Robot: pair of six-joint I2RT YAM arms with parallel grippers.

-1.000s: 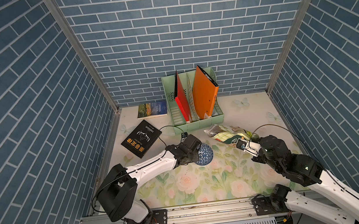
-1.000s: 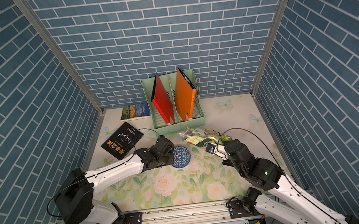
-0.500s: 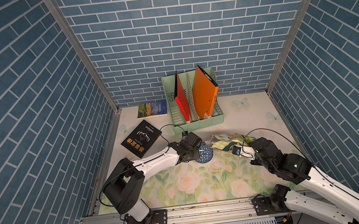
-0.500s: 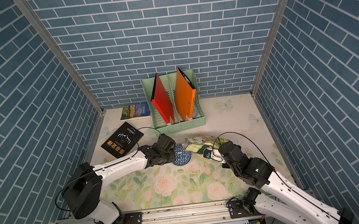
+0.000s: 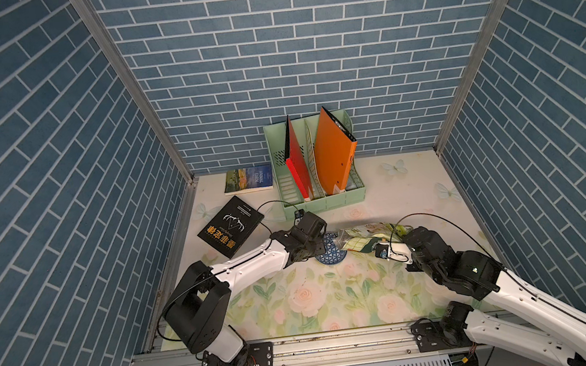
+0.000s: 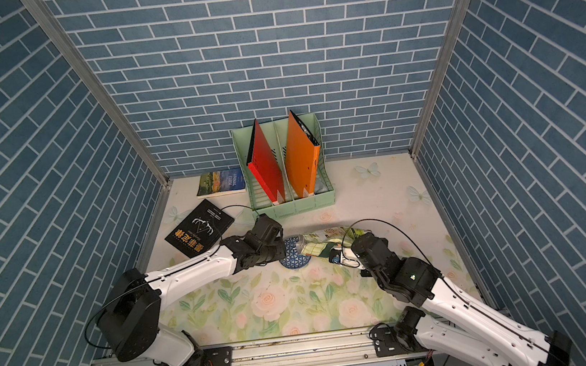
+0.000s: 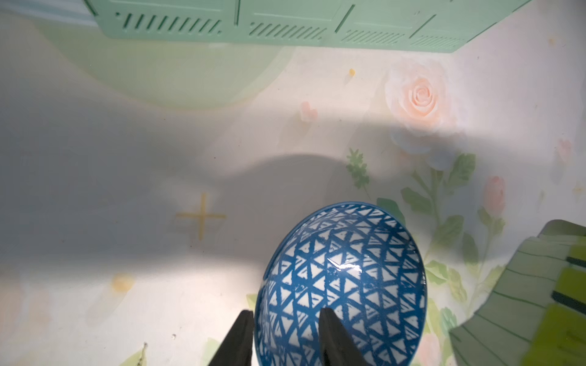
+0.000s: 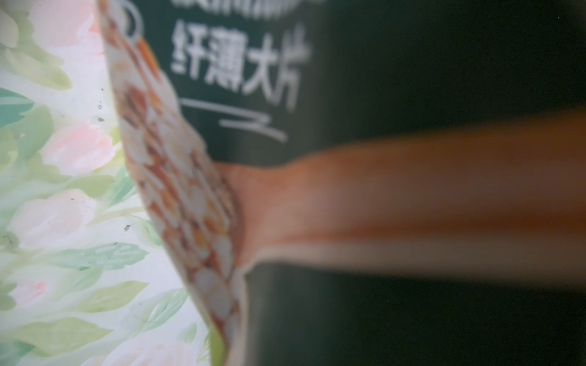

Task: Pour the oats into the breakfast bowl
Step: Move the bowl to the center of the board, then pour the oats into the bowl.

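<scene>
Nothing poured yet: the breakfast bowl [image 7: 342, 279] sits empty on the floral mat [image 5: 316, 301], the left gripper [image 7: 285, 312] spread astride its rim without pinching, while the right gripper [image 5: 383, 251], its grip hidden, apparently pinches the oat pouch [image 5: 367, 236] held sideways, mouth near the bowl

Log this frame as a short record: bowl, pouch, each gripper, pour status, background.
bowl: breakfast bowl, interior looks empty
pouch: oat pouch, lying sideways, one end reaching the bowl
left gripper: open, fingers straddling the bowl rim
right gripper: shut on the oat pouch's other end
pour: not started
background: file rack holding red folder and orange folder; black book nearby
</scene>
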